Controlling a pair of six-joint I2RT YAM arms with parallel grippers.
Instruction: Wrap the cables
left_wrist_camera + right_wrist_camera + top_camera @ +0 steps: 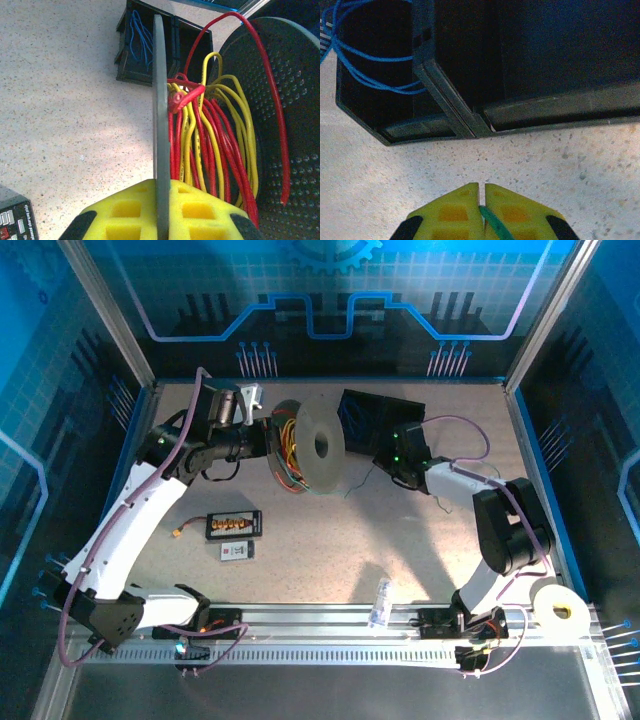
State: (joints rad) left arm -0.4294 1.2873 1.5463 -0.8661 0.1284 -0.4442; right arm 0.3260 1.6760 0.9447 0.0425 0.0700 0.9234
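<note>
The right jaws are closed together on a thin green flexible cable (491,223). It comes out between the yellow pads just above the speckled beige table (560,160), in front of a black plastic box (530,65) with loose blue wires (365,65) in its left compartment. In the top view this green cable lies slack on the table and runs toward the grey round reel with two flat discs (322,445). The left jaws are closed on the thin edge of one disc and hold the reel standing on edge. Red and yellow cables (210,150) hang between the discs in loose loops, and one red loop bulges out along the perforated disc.

The step in hand, I judge, is to bring the green cable to the reel and lay it around the core. The pinch should be firm but the pull gentle, because so thin a cable can slip from the pads. The right arm should lead the cable into the gap between the discs, not over a rim, with light tension so the turns lie tight. The left arm should hold the reel steady. The loose red loop may catch the new turn.
</note>
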